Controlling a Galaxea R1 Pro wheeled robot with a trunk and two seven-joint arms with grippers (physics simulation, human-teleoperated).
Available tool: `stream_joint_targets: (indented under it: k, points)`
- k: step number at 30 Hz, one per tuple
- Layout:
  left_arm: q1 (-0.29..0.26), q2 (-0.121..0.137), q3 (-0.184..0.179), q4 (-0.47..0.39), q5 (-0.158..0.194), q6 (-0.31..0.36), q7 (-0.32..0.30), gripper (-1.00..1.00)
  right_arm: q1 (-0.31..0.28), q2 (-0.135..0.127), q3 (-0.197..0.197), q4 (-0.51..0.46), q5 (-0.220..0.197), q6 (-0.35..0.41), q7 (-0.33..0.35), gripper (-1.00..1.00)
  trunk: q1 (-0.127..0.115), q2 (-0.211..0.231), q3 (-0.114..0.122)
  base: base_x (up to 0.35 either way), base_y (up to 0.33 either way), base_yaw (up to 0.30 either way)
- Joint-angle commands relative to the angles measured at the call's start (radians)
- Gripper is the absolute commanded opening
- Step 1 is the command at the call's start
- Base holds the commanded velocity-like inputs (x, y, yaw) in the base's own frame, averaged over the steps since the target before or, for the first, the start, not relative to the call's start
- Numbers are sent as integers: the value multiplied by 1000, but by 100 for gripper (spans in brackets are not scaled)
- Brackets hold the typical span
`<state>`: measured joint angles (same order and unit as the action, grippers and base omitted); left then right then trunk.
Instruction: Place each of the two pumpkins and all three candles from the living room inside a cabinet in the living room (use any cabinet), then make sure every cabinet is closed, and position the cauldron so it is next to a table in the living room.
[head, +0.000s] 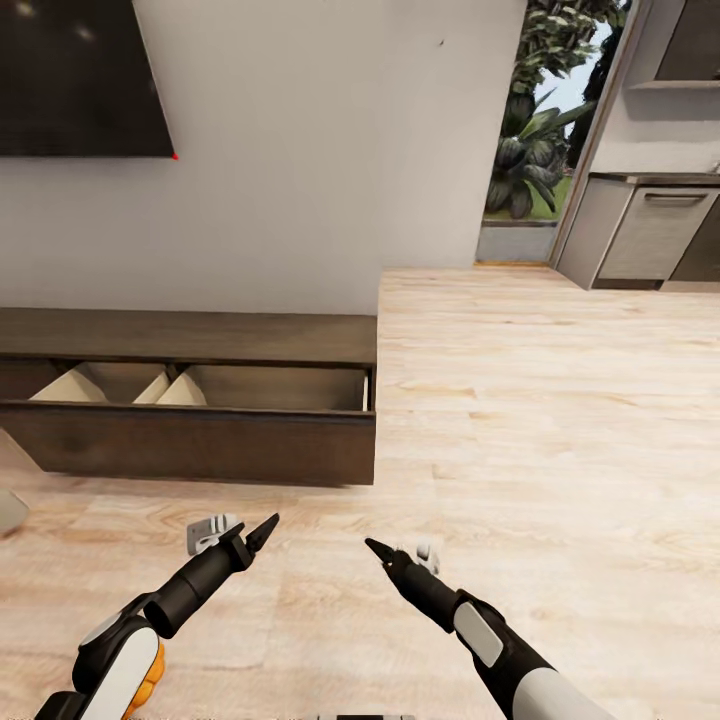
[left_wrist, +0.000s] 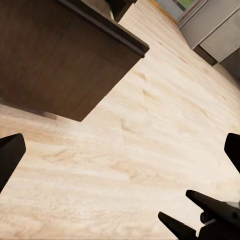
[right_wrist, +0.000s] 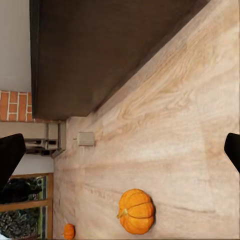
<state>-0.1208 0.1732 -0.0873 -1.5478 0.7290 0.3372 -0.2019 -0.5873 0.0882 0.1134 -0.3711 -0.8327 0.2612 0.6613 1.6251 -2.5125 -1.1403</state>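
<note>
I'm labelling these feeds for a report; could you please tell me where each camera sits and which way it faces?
Head view: on the robot's head, facing forward and down at the cabinet with its open drawer; both arms show, left gripper and right gripper.
Left wrist view: near the left gripper, facing floor and cabinet corner; dark fingers at the edges.
Right wrist view: near the right gripper, facing floor, cabinet and two pumpkins; fingers at the edges.
Shared: all three see the cabinet and plank floor.

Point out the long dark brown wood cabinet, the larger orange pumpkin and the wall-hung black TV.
Dark brown wood cabinet (head: 200, 440): head view, open drawer's front.
Larger orange pumpkin (right_wrist: 136, 211): right wrist view, ribbed body.
Black TV (head: 75, 75): head view, screen.
</note>
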Motion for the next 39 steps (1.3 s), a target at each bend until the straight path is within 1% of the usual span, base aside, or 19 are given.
stream_joint_targets:
  k: [1, 3, 5, 9, 10, 11, 12, 15, 21, 27, 31, 32, 33, 34, 38, 39]
  points:
    - [0, 0, 0, 0, 9, 5, 0, 100, 1, -1, 14, -2, -7, 2, -27, 100, 0, 0, -1, -33, 0, 0]
    - [-1, 0, 0, 0, 9, 5, 1, 100, 2, -1, 39, -7, -1, -2, -52, 100, 0, 0, -1, -24, 0, 0]
    - [-1, 0, 0, 1, 9, 5, 1, 100, 4, -2, 108, -17, 11, -6, -99, 100, 0, 0, -1, -11, 0, 0]
    - [-1, -1, 0, 3, 8, 4, 3, 100, 5, -5, 158, -28, 19, -7, -155, 100, 0, 0, -1, -5, 0, 0]
    - [-2, -2, 0, 4, 8, 4, 3, 100, 5, -8, 174, -32, 23, -3, -199, 100, 0, 0, -1, -2, 0, 0]
    - [-2, -2, 0, 4, 8, 4, 3, 100, 5, -8, 174, -32, 23, -3, -199, 100, 0, 0, -1, -2, 0, 0]
    - [-2, -3, 0, 4, 8, 4, 3, 100, 6, -10, 184, -36, 31, 1, -242, 100, 0, 0, -1, -1, 0, 0]
    - [-2, -4, 0, 4, 7, 4, 4, 100, 7, -11, 193, -41, 46, 5, -283, 100, 0, 0, -1, 0, 0, 0]
    - [-2, -4, 0, 5, 7, 3, 4, 100, 7, -13, 200, -46, 64, 6, -322, 100, 0, 0, -1, 0, 0, 0]
    - [-2, -4, 0, 5, 7, 3, 4, 100, 9, -12, 192, -46, 61, 9, -348, 100, 0, 0, -1, -13, 0, 8]
    - [-2, -4, -1, 5, 7, 3, 4, 100, 9, -11, 192, -46, 61, 9, -368, 100, 0, 0, -1, -180, 0, 81]
    - [-2, -4, -1, 5, 7, 3, 4, 100, 9, -10, 193, -46, 63, 9, -390, 100, 0, 0, -2, -271, 0, 128]
    - [-2, -3, -1, 5, 8, 3, 3, 100, 9, -10, 193, -46, 63, 9, -390, 100, 0, 0, -2, -271, 0, 128]
    - [-2, -3, -1, 5, 8, 3, 4, 100, 9, -7, 196, -46, 64, 8, -426, 100, 0, 0, -3, -294, 0, 150]
    - [-2, -3, -2, 5, 8, 3, 4, 100, 9, -2, 201, -48, 65, 8, -527, 100, 0, 0, -6, -228, 0, 169]
    - [-2, -3, -2, 5, 8, 3, 4, 100, 9, 0, 202, -51, 65, 9, -576, 100, 0, 0, -8, -107, 0, 186]
